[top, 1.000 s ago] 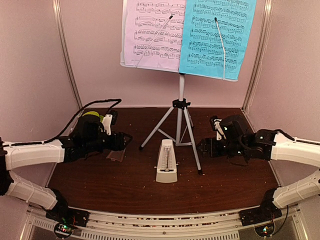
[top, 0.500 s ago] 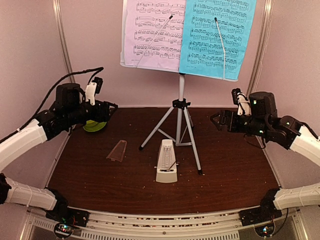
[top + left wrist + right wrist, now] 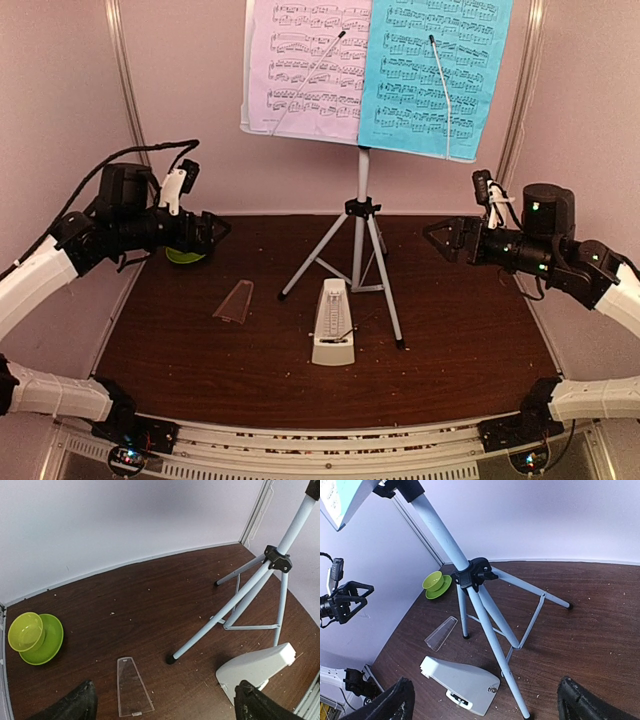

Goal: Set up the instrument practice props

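Two printed sheet-music pages, lilac page [image 3: 305, 70] on the left and cyan page [image 3: 435, 75] on the right, sit side by side at the top centre of the overhead view. They rest on the music stand with the silver tripod [image 3: 362, 215], and a thin white wire arm lies across each page. Both pages carry black staves and notes. Any title or wording is too small to read.

- Tripod feet rest on the dark brown wooden desk [image 3: 470, 340], centre of frame.
- The small white pyramid metronome [image 3: 333, 322] stands upright in the lower centre, between the front tripod legs, with its front open and the pendulum rod showing. No readable marking on it in any view.
- The clear trapezoid front cover [image 3: 234, 301] lies flat on the desk to the left of the metronome, apart from it and from the nearest tripod foot.
- The lime-green bowl [image 3: 26, 630] sits on the lime-green saucer [image 3: 50, 645], far left in the left wrist view. From overhead the left arm partly hides them.
- Left fingers [image 3: 75, 702] are spread wide and grip nothing. They are raised above the desk at mid-left of the overhead frame.
- Right fingers [image 3: 395, 702] are likewise spread wide and bare, raised at mid-right.
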### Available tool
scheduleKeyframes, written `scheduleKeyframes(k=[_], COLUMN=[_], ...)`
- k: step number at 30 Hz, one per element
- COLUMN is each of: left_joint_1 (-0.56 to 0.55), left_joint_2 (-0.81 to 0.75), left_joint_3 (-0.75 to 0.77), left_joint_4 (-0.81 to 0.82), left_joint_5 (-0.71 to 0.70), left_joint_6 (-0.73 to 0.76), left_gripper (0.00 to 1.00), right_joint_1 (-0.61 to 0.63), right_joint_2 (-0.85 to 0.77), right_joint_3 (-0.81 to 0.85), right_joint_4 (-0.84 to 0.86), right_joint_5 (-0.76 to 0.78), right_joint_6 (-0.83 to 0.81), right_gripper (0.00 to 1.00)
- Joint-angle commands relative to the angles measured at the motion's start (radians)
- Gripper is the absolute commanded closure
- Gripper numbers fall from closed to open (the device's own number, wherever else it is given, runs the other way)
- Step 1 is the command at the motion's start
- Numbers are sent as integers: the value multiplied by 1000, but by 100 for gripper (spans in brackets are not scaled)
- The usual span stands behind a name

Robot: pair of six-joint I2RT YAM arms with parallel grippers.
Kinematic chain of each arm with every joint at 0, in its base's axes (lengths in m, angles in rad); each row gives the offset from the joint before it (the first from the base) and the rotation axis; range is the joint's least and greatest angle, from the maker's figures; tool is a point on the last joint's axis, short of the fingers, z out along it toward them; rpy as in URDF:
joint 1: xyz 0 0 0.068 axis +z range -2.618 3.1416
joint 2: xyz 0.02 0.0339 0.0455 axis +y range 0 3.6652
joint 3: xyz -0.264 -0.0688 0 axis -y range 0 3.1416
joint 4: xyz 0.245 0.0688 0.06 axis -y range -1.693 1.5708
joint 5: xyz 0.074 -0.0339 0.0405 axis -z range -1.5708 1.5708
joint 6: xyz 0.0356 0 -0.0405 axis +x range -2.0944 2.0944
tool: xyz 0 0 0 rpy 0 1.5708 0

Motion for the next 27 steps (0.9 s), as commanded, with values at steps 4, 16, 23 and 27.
scheduleKeyframes(k=[4, 16, 23, 27], left_joint_1=[4, 4, 4, 4], left_joint_2=[-112, -180, -160, -172], left_joint_3=[-105, -418, -483, -484], left_joint_4=[-118, -62, -28, -31], left_joint_5=[-55, -77, -78, -84], left_joint_6=[-188, -373, -413, -412], left_gripper=[2, 2, 2, 2], right_joint_1=[-3, -4, -4, -4], right_joint_2=[-117, -255, -305, -334], right_joint_3=[-144, -433, -525, -545], right_joint_4=[13, 55, 68, 71], right_joint_5=[-11, 31, 43, 44], right_joint_6=[46, 146, 191, 212], right_gripper=[0, 0, 0, 0])
